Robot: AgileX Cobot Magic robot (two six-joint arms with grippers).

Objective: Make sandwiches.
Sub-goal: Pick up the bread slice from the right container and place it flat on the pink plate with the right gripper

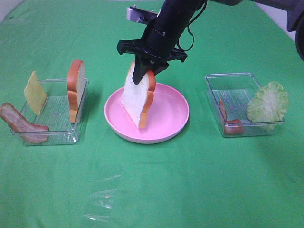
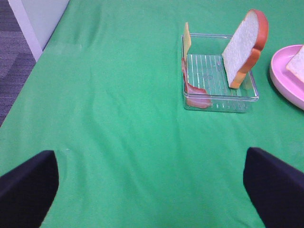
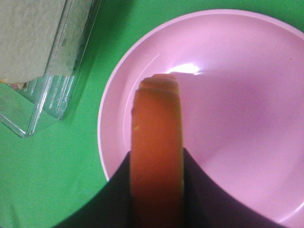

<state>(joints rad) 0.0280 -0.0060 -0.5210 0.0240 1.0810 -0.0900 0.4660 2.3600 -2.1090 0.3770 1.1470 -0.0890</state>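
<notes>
1. While pinching the bread slice [image 1: 137,97] by its top crust, bring the right tool [image 1: 141,72] down slowly and tip it over, so as to lay the slice flat rather than drop it on edge.
2. Closed narrowly on that crust, one black finger on each side; nothing else held.
3. Directly beneath the tool: slice hanging nearly upright and a little tilted, its lower corner over the pink plate [image 1: 175,128], inside the rim. Cannot tell whether corner and plate touch.
4. Probably best to aim for the plate's middle and open only once the broad face rests down, leaving room for the layers to come.
5. Further out on the left: a clear tray [image 1: 47,137] with a second bread slice [image 1: 76,88] standing on edge at the wall nearest the plate, a cheese square [image 1: 35,92] leaning, and a bacon strip [image 1: 21,124] draped over the outer corner.
6. Further out on the right: another tray [image 1: 232,78] with a lettuce leaf [image 1: 268,102] at its far side and a second bacon piece [image 1: 228,121].
7. Left tool [image 2: 152,185]: spread wide, empty, above the bare green counter [image 2: 118,118], well apart from the plate.
</notes>
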